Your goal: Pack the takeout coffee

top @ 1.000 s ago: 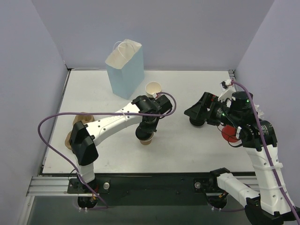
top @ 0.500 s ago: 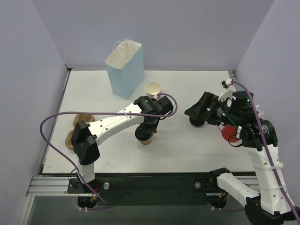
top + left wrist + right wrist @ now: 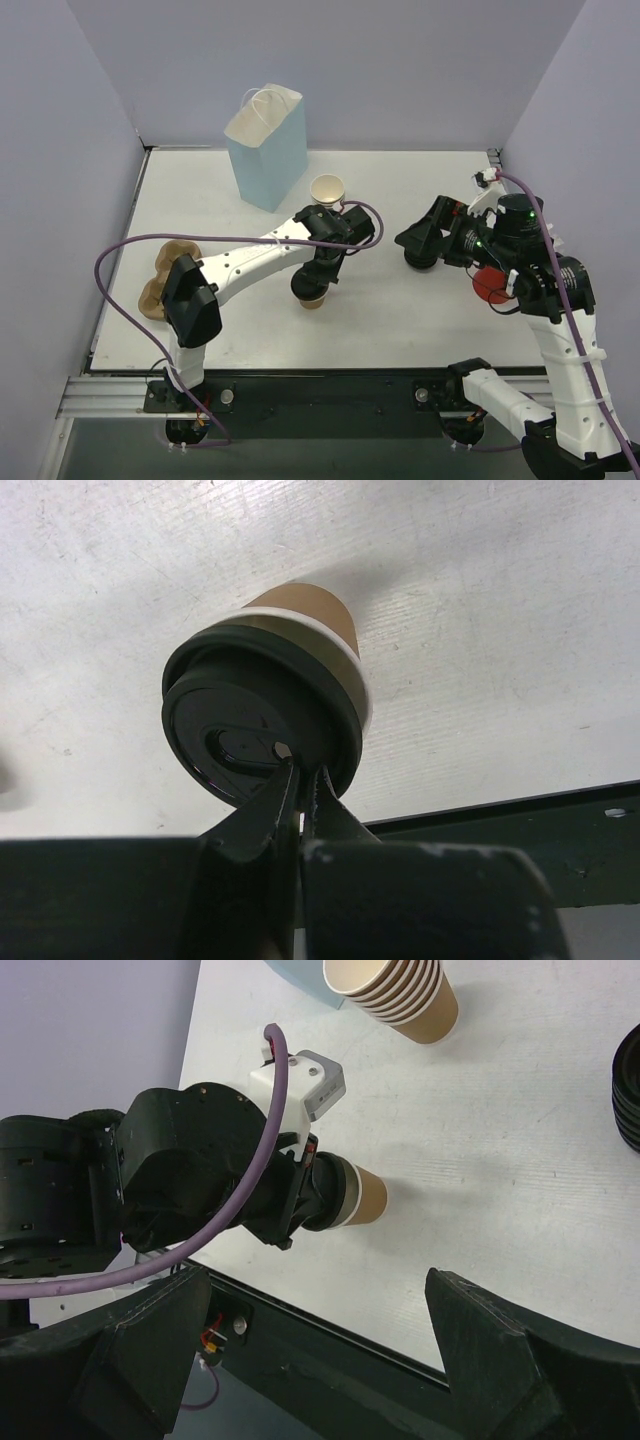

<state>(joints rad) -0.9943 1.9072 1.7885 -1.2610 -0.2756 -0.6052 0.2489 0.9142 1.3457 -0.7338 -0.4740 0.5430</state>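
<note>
Cup: takeout coffee [image 3: 312, 622], tan paper with black lid [image 3: 240, 725] on it, directly under the left gripper [image 3: 300, 785]; it is not clear if its base touches the white table [image 3: 500, 600].
Left gripper: fingers closed together on the near rim of the lid, pressing down on it.
Right gripper [image 3: 315, 1285]: fingers wide apart, holding nothing, well to the right of the coffee.
Cup stack: stack of lidless cups [image 3: 395, 995] just beyond the left gripper.
Lid stack: stack of black lids [image 3: 630, 1090] close by the right gripper.
Bag: light blue paper bag [image 3: 265, 145], open on top, further behind the left gripper, to its left.
</note>
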